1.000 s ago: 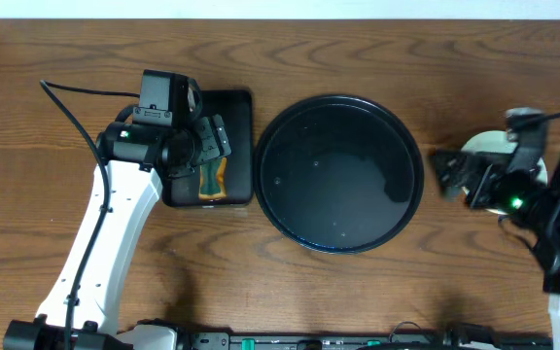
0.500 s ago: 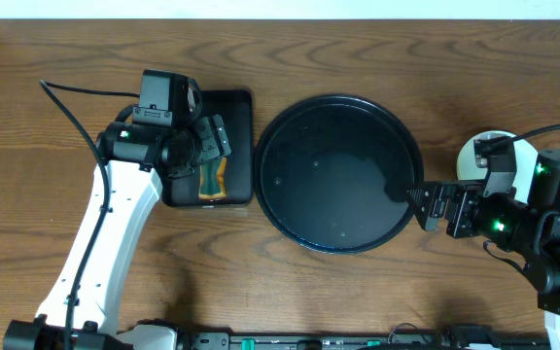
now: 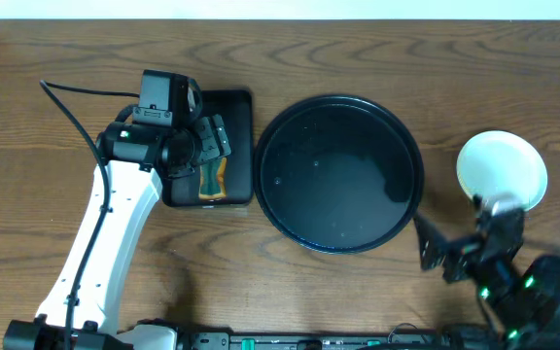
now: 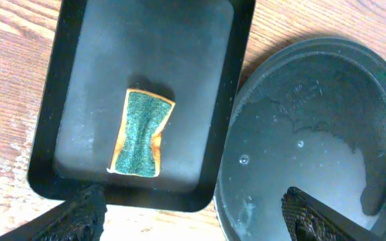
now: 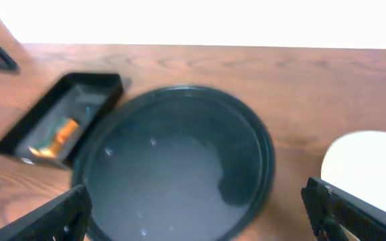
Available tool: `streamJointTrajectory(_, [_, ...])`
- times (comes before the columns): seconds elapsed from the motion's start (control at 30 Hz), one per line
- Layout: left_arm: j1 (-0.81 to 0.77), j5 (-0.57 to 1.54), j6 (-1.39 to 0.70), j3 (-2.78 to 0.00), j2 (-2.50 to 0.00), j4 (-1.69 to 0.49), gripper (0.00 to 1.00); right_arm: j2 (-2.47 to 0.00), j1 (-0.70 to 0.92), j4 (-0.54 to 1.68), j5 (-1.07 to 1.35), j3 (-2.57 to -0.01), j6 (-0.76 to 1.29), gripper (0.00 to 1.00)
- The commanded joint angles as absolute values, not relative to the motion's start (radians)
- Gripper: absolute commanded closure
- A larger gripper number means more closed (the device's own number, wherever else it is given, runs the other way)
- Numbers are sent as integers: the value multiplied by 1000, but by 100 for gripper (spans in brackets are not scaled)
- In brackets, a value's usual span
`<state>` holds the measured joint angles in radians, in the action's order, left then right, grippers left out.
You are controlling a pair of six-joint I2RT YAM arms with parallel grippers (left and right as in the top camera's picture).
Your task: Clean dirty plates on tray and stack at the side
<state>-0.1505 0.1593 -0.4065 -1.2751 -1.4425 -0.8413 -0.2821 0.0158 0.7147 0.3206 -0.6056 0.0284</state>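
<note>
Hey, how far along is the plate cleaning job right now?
Done: the round tray holds no plates, and a pale stack sits to its right. The sponge lies in the small tray. In hand: nothing; the left pincer and right pincer are open and empty. Left: apparently nothing, though the stack's plate count is unclear.

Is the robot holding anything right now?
Nothing is held. The left end effector is open above the small tray; the right end effector is open near the round tray.
</note>
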Motion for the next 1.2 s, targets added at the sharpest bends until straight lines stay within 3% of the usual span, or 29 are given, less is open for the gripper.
streamJointTrajectory(0.0, [-145,168,-397,-1291,-1444,-845,15,-139,13,710,292,-464,6,1])
streamJointTrajectory(0.13, [-145,168,-397,-1291,-1444,-845,15,0,10,661,279,-316,5,1])
streamJointTrajectory(0.27, [-145,168,-397,-1291,-1444,-845,15,-15,-7,562,277,-217,6,1])
streamJointTrajectory(0.7, [-145,168,-397,-1291,-1444,-845,15,-5,-7,41,265,-1,-9,1])
streamJointTrajectory(1.17, [-145,168,-397,-1291,-1444,-845,15,-5,-7,49,266,-5,-5,1])
